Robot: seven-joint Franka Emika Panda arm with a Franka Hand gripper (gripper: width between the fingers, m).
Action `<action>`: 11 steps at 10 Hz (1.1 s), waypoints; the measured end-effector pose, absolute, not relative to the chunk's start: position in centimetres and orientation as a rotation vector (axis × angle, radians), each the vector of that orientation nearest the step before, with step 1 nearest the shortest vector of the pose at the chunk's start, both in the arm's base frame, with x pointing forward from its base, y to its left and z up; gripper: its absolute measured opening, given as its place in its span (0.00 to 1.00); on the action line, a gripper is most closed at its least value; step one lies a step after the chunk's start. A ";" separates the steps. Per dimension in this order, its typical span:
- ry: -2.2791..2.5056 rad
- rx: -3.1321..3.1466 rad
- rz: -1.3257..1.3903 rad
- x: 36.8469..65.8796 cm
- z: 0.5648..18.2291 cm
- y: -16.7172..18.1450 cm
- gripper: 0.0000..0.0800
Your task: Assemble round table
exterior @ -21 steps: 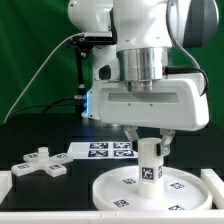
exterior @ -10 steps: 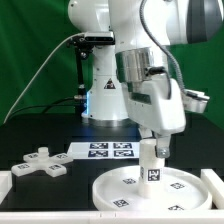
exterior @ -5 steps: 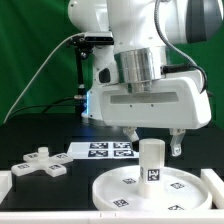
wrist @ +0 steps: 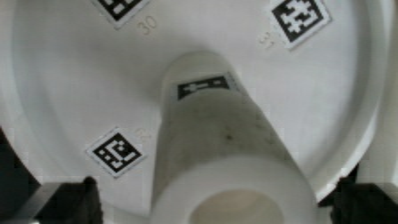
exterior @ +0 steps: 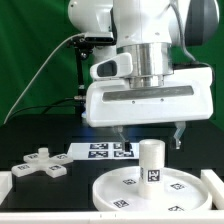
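Round table top, a large rimmed white plastic disc [exterior: 104,190], lies flat on the black tabletop at the front of the exterior view, with square black-and-white tags on its face. A short, thick white cylinder leg [exterior: 151,160] stands upright at the disc's centre, carrying a tag of its own. The wrist view looks straight down the leg onto the disc.

On the exterior view's left, well apart from the disc, lies the white cross-shaped foot piece [exterior: 38,163]. Just behind it is the flat white marker board [exterior: 100,150].

Above the leg hangs the robot's gripper [exterior: 149,138], jaws spread wide and holding nothing. Its dark fingers [exterior: 180,138] flank the leg's top on either side without touching it. Behind are the white arm and a green backdrop.

The leg appears only partly screwed in, so gripping and turning it again is probably next. To do this well, lower straight down until the open fingers are around the leg's top, since a sideways brush could tilt it. Then close on the leg squarely so it stays upright, and turn it further.
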State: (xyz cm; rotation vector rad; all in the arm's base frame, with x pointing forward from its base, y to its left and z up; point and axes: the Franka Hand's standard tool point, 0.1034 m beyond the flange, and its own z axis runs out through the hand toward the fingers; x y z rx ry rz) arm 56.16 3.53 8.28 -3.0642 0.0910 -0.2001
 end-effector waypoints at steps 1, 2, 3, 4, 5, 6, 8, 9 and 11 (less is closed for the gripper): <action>-0.016 -3.072 -0.205 56.3 8.2 3.5 0.81; -0.178 -3.079 -0.209 56.3 8.2 3.4 0.81; -0.402 -3.080 -0.207 56.3 8.2 3.6 0.81; -0.649 -3.064 -0.209 56.3 8.1 3.8 0.81; -0.781 -3.045 -0.208 56.3 7.9 3.9 0.81; -0.728 -3.054 -0.207 56.3 7.9 3.9 0.81; -0.703 -3.058 -0.207 56.3 7.9 3.9 0.51; -0.567 -3.079 -0.207 56.3 7.9 3.9 0.51; -0.331 -3.103 -0.215 56.3 7.9 3.9 0.51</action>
